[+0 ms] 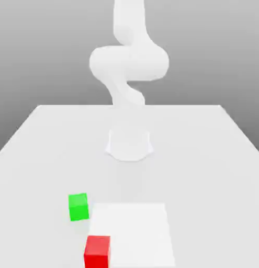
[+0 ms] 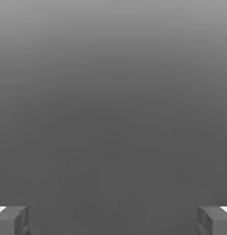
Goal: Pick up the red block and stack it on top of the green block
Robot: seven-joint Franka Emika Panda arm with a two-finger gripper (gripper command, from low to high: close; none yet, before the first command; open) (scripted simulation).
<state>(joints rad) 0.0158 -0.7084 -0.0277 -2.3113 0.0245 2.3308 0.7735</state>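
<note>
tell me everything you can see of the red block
The bright red, cube-like block has smooth, plain faces, the top one lighter than the side facing the camera. It sits flat and upright near the exterior view's bottom edge, which cuts off its lower part. It overlaps the left edge of the flat white square in that view. Its material is unclear.

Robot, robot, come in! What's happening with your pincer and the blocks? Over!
Pincer open, holding nothing. Red block not stacked yet. Green block has nothing on top. Over.

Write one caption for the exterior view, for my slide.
Red block and green block before a white robot arm.
</note>
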